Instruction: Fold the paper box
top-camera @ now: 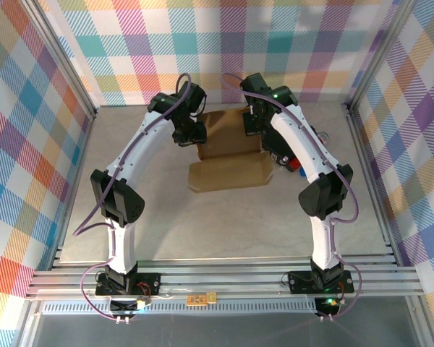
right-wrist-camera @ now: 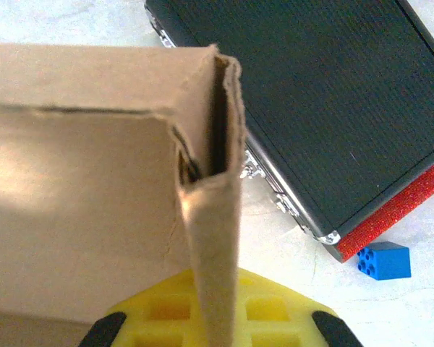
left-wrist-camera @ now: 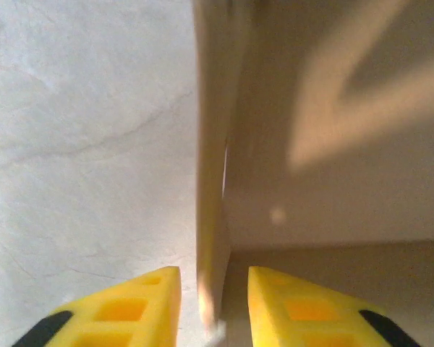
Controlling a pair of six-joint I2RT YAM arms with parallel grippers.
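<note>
Left gripper [left-wrist-camera: 214, 289] at left wall of paper box [top-camera: 228, 163]: fingers apart, straddling wall edge, slight gaps both sides. Box sat centre-far on worktop [top-camera: 224, 224], front flap flat. Judged best: close squarely on wall, lift both sides evenly, avoid creasing thin card. Right gripper [right-wrist-camera: 215, 311] at right wall; fingers closed, gripping wall. Black case [right-wrist-camera: 311, 94] and blue block [right-wrist-camera: 383, 260] just right of box, crowding right arm.

The paper box [top-camera: 228, 159] is lying toward the far edge of the table [top-camera: 217, 231], its near flap spreading flat. The left gripper [top-camera: 192, 136] is reaching down at the box's left side and the right gripper [top-camera: 254, 129] at its right side. A black case [top-camera: 282, 157] is sitting just right of the box, partly under the right arm.
</note>
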